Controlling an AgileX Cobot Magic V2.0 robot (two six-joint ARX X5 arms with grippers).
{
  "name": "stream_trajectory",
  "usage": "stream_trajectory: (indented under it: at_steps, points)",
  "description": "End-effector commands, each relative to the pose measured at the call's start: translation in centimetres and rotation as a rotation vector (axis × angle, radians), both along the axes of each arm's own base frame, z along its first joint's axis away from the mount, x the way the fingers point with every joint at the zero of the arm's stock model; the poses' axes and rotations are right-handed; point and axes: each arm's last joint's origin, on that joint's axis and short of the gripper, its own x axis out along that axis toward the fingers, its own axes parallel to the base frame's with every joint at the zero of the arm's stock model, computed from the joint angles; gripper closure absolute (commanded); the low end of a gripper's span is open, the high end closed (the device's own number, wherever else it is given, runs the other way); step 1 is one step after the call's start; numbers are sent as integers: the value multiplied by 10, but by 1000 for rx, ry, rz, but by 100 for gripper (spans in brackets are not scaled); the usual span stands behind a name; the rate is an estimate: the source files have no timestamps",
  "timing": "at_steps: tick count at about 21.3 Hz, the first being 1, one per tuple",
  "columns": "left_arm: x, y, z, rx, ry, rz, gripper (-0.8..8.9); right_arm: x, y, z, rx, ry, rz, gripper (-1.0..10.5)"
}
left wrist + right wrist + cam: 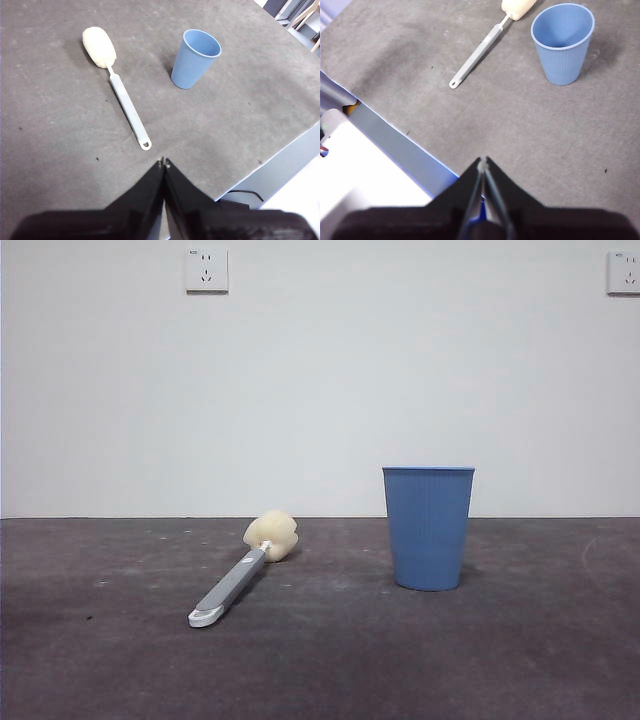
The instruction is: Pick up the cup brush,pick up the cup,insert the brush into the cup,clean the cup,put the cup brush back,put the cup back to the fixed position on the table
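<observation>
Front view: cup brush (243, 573) lies flat on the counter (520, 660), left of the upright cup (428, 528), apart; none of my arms show. Wrist views alone show my left tool (163, 163) and right tool (483, 161) hovering above the counter's edge, jaws pressed together, holding nothing.

The right wrist view's edge cuts off most of the brush's (485, 45) sponge head; the cup (428, 528) hides its own inside from the front.
</observation>
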Motion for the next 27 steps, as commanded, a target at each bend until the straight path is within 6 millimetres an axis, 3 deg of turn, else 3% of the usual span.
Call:
stream_trajectory:
  at_steps: [1,2,3,10,16,19,23,27]
  points:
    - [0,0,2,4,-11,0,519,0,0,1,5,-2,-6,615]
    - [0,0,2,3,-9,1,355,0,0,1,7,0,-8,461]
    - [0,0,2,3,-10,1,263,0,0,1,8,2,-9,345]
    - [11,0,2,-22,35,46,266,1,0,1,13,9,-16,348]
    - [44,-12,6,11,99,42,266,1,0,1,17,14,-20,348]
    - [70,-33,6,72,134,28,266,1,0,1,17,16,-20,348]
    - [105,-76,-4,186,177,63,283,1,0,1,21,22,-25,348]
    - [141,-124,-33,280,222,71,283,1,0,1,26,28,-31,348]
